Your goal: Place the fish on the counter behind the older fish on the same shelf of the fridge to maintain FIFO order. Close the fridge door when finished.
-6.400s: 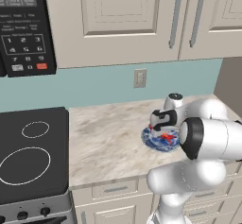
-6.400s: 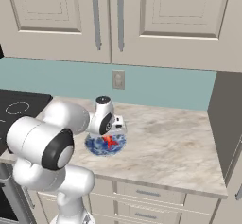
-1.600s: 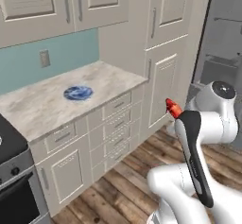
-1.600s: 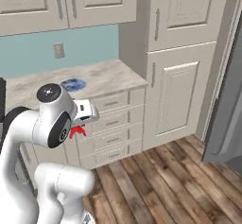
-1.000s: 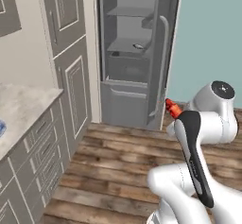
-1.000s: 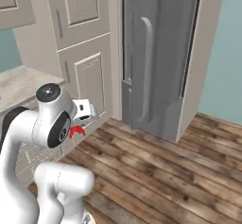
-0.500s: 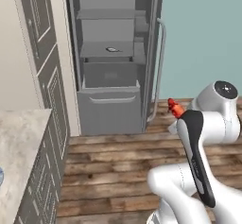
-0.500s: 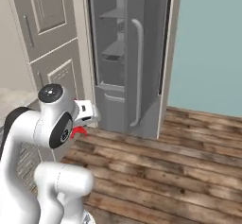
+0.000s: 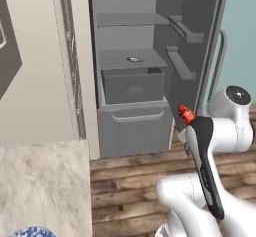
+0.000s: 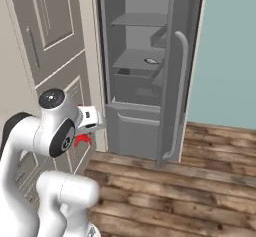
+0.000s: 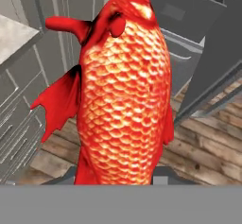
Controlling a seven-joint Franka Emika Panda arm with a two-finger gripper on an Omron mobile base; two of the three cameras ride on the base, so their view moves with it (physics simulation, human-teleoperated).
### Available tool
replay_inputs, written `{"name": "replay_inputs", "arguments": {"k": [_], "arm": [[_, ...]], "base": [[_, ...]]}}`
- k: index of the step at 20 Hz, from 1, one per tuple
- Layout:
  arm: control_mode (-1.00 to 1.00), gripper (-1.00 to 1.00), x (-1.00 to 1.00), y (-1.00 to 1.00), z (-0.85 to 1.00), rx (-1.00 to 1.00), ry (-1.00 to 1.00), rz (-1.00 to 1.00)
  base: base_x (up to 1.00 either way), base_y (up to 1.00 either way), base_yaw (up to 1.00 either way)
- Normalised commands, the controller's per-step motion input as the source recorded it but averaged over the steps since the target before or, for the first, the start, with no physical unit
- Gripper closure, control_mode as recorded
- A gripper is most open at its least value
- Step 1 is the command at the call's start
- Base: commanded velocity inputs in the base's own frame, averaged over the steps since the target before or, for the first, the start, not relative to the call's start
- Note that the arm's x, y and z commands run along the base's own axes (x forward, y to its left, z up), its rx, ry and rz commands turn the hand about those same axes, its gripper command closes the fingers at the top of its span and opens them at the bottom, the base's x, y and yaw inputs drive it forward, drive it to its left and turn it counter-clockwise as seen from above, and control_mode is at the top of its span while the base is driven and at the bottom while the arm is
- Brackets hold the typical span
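Base now faces the fridge point(image 9: 150, 71); fish point(image 11: 124, 90) stays clamped between the jaws.

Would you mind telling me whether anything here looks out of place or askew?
Nothing is spilled or damaged. The fridge door stands wide open, as the job needs, the grey-silver fish lies flat on its shelf, and the hand is shut on the red-orange fish, away from the fridge.

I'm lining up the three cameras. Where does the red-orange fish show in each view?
Left base view: red-orange fish right of centre, above the arm.
Right base view: lower left, under the hand.
Hand view: centre.
Shared landmark: fridge drawer.
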Motion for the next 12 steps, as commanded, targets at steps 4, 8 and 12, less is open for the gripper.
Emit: {"name": "replay_inputs", "arguments": {"k": [4,8,12], "arm": [[1.00,1.00,0.00,0.00,0.00,0.00,0.00,0.00],[1.00,1.00,0.00,0.00,0.00,0.00,0.00,0.00],[1.00,1.00,0.00,0.00,0.00,0.00,0.00,0.00]], "base": [[0.83,0.08,-0.05],[0.70,0.22,-0.03],[0.58,0.31,-0.02]]}}
